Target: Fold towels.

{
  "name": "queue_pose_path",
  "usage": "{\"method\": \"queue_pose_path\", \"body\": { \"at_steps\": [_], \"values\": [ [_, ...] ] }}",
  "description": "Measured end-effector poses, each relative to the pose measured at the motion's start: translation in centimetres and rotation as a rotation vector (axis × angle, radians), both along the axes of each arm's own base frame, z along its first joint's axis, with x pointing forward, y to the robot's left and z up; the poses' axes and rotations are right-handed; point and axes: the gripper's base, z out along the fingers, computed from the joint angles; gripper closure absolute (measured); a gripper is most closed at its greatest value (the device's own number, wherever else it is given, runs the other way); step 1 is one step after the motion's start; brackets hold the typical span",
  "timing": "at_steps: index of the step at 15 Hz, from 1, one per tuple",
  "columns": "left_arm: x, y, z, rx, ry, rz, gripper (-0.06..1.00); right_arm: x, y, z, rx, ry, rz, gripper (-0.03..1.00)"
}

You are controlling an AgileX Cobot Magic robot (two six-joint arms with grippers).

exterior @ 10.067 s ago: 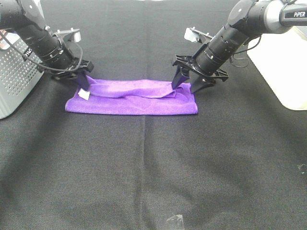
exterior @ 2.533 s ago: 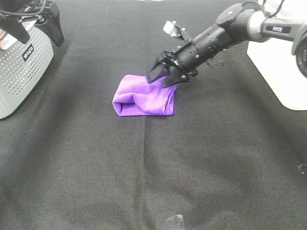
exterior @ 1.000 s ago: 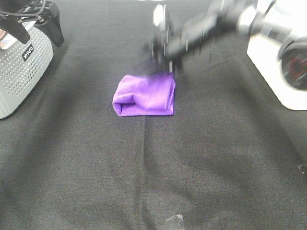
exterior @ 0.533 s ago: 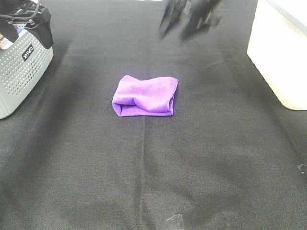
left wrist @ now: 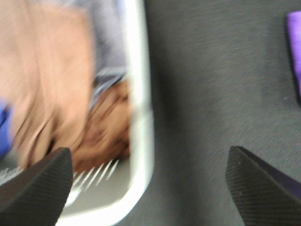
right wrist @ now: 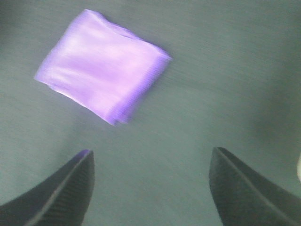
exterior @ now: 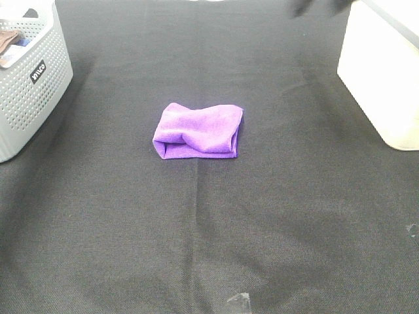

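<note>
1. While the left gripper [left wrist: 150, 179] hangs spread wide over the grey basket [exterior: 29, 78] at the counter's far left corner, it is drawing up and away from the finished towel.
2. Mid-counter, the purple towel [exterior: 198, 131] lies folded small, touched by nothing.
3. Right gripper [right wrist: 150, 183], spread and empty, sits high and well away from the towel; white bin [exterior: 383, 72] at the right edge.

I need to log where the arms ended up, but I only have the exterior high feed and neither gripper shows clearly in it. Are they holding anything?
Observer: No. The right gripper is open and empty, with the folded purple towel lying apart from its fingers.
Operator: And the left one?
Observer: The left gripper is open too, held high above the rim of the gray basket.
Operator: What's inside that basket? I only see a sliver of its contents.
Observer: Brownish cloth, blurred, with something blue at the edge.
</note>
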Motion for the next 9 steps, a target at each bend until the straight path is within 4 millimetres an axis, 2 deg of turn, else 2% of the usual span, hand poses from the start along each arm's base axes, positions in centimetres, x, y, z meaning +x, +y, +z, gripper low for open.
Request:
{"method": "queue_pose_path", "body": {
  "at_steps": [2, 4, 6, 9],
  "values": [
    [-3.4, 1.4, 1.7, -0.01, -0.021, 0.041, 0.13, -2.3, -2.6, 1.4, 0.017, -0.007, -0.069, 0.31],
    [-7.4, 1.5, 3.5, -0.02, -0.056, 0.062, 0.13, -6.0, -5.7, 2.2, 0.023, -0.005, -0.146, 0.31],
    [-12.6, 0.9, 4.9, -0.016, -0.097, 0.078, 0.13, -12.0, -6.9, 3.2, 0.01, -0.038, -0.153, 0.31],
    [-20.5, -0.9, 4.5, -0.018, -0.141, 0.078, 0.13, -20.9, -8.0, 2.5, 0.009, -0.098, -0.148, 0.31]
  ]
}}
